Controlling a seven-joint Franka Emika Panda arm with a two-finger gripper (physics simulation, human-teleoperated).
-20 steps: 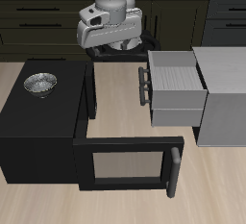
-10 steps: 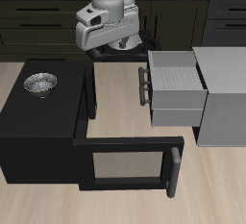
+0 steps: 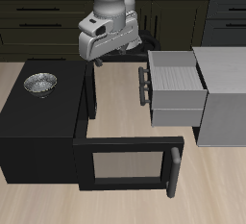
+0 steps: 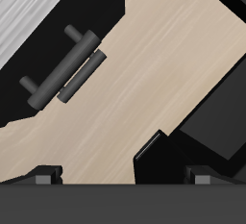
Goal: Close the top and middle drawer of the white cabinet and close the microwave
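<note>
Hovering high over the back of the table point(image 3: 125, 93), my gripper point(image 3: 109, 53) hangs above the gap between the microwave point(image 3: 38, 122) and the white cabinet point(image 3: 223, 93), touching nothing. From the outside view my fingers are tucked under the grey hand body, and in my own view only two dark fingertips point(image 4: 43, 178) show at the frame's edge, set wide apart with nothing between them; I take them as spread open and empty.

The microwave is a matte black box standing at one end of the table, with a small metal bowl point(image 3: 40, 82) resting on its top near the back. Its door point(image 3: 127, 163) is swung wide open toward the table's front edge, window facing up and outward, and the long dark bar handle point(image 3: 174, 170) stands at the door's free end.

The white cabinet sits at the other end of the table. The top drawer point(image 3: 173, 71) is pulled well out toward the microwave, its pale inside open to view, and the middle drawer point(image 3: 178, 105) below it is drawn out about as far. Their dark bar handles point(image 3: 144, 82) face the microwave. My own view looks down on two dark handles point(image 4: 67, 69) stacked close together over the light wooden tabletop point(image 4: 144, 74).
</note>
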